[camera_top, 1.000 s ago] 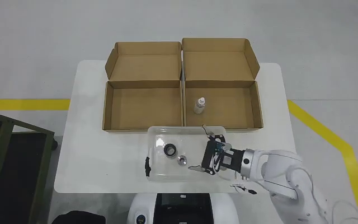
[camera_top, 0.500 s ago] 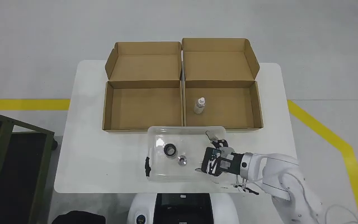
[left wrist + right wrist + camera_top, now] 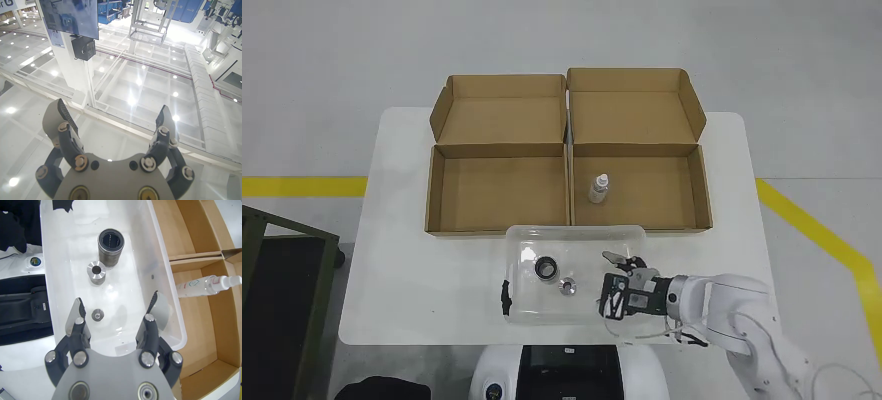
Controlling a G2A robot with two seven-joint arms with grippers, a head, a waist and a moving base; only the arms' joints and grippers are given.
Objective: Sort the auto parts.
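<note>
A clear plastic bin [image 3: 577, 231] sits near the table's front edge. It holds a dark cylindrical bearing [image 3: 111, 249] [image 3: 546, 268], a shiny metal bushing [image 3: 96, 272] [image 3: 567, 288] and a small metal disc [image 3: 97, 314]. My right gripper [image 3: 117, 303] [image 3: 608, 283] hangs open over the bin's right end, with the small disc just inside one finger and nothing held. A white spray bottle [image 3: 204, 285] [image 3: 598, 187] stands in the right cardboard box [image 3: 652, 195]. My left gripper [image 3: 112, 108] is open, holds nothing and points up at the ceiling.
Two open cardboard boxes stand side by side behind the bin, and the left box [image 3: 498, 190] holds nothing. Their flaps stand up at the back. Bare white table lies to the left of the bin and boxes.
The right gripper has shifted slightly toward the table's front edge over the bin's right end and stays open. The parts have not moved.
</note>
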